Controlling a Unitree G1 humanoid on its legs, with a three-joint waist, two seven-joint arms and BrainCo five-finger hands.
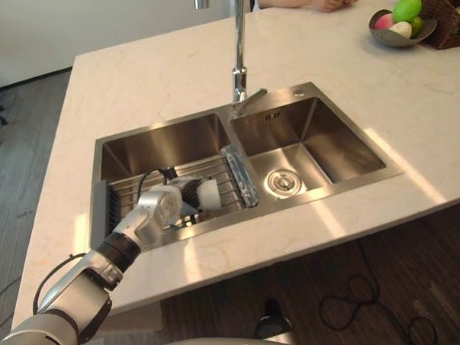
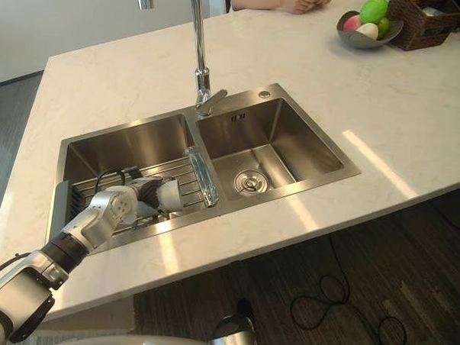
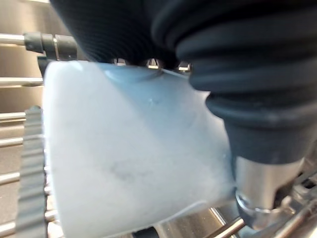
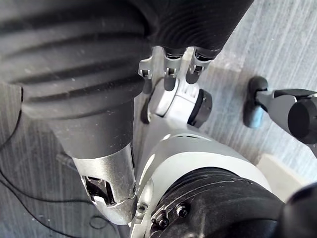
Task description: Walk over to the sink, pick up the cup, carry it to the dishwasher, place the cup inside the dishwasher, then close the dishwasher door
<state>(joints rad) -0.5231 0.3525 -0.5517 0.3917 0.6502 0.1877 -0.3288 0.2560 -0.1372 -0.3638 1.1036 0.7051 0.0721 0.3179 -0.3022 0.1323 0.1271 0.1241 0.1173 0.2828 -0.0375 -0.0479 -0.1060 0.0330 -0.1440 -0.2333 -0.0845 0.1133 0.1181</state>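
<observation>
— Our left hand is starting to close around the white cup, which is lying at its 3 o'clock on the wire rack in the left basin.
— We're probably risking a slip when lifting: the smooth wall could be sliding past the thumb. Our right hand is hanging relaxed.

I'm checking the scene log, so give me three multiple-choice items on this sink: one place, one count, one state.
1. The cup is: A) on the wire rack in the left basin B) on a shelf C) in a drawer.
2. Basins in the sink: A) one B) two C) three.
3. The right basin is: A) full of water B) stacked with plates C) bare, drain showing.
Answers: A, it rests on the wire rack by the left hand; B, a divider splits it in two; C, nothing covers the drain.
</observation>
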